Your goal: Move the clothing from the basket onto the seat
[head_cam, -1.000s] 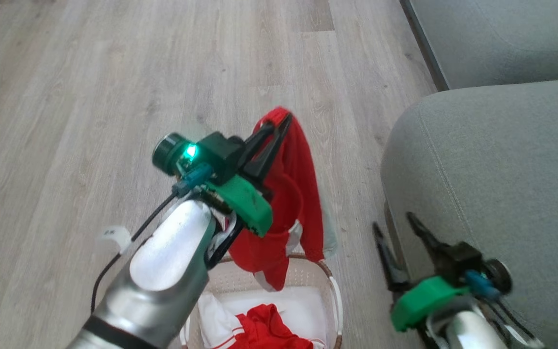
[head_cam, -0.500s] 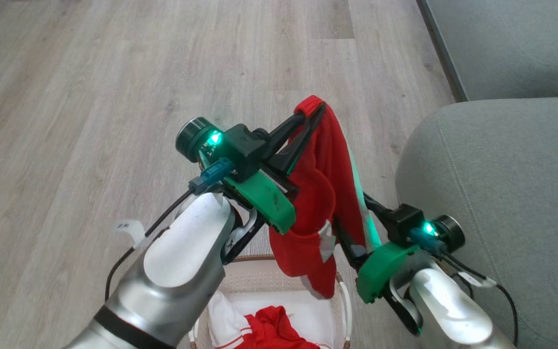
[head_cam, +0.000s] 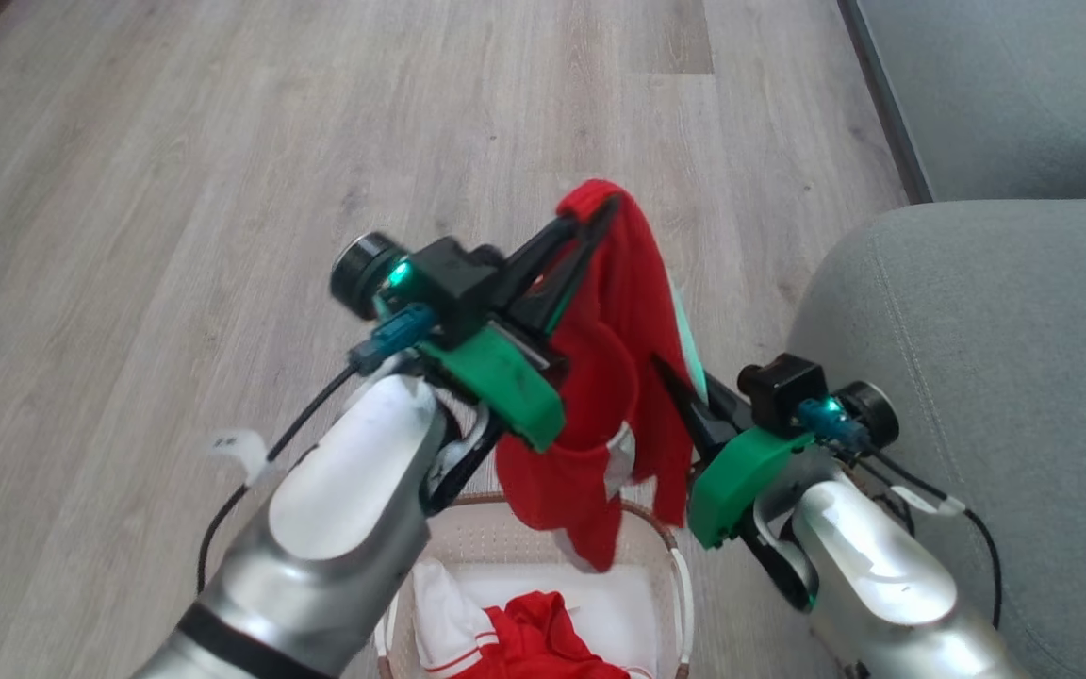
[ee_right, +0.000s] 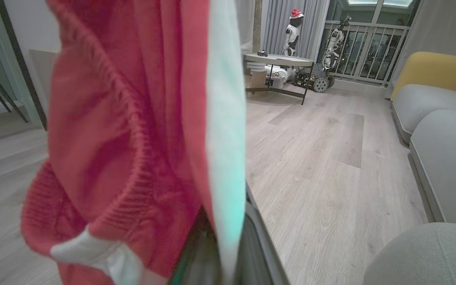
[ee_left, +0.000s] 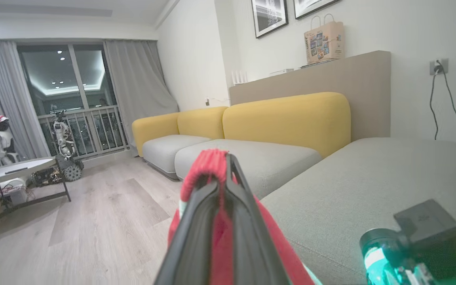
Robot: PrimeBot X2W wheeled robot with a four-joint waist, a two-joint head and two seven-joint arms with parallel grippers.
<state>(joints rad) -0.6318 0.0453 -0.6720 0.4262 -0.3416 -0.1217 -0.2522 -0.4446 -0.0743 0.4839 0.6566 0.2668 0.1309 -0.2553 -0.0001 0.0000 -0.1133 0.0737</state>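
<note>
The clothing (head_cam: 524,641) is in two places. Nearest the robot, some of it lies bunched in the basket (head_cam: 684,589). Directly above that, one red garment (head_cam: 623,377) hangs from the left gripper (head_cam: 597,209). The left wrist view shows this gripper's fingers pressed together on a ribbed cuff. The garment's lower end dangles level with the basket's rim.

The right gripper (head_cam: 673,379) is against the garment's right side. In the right wrist view the white stripe (ee_right: 224,118) runs down between its two fingers, but fabric covers the tips. They are clamped on the cloth.

The step in hand looks like carrying this garment to the seat (head_cam: 995,377), which lies on the robot's right, just beside the basket. The second hold should be firm before anything travels. Both arms should then rise until the hem is clear of the rim, so the cloth neither snags nor tips the light basket. The left gripper should let go, and the right one alone should carry the garment right.

The garment should go down well inside the seat's rounded edge. Cloth draped over that curve would likely slide off onto the wood floor (head_cam: 222,189) beyond.
</note>
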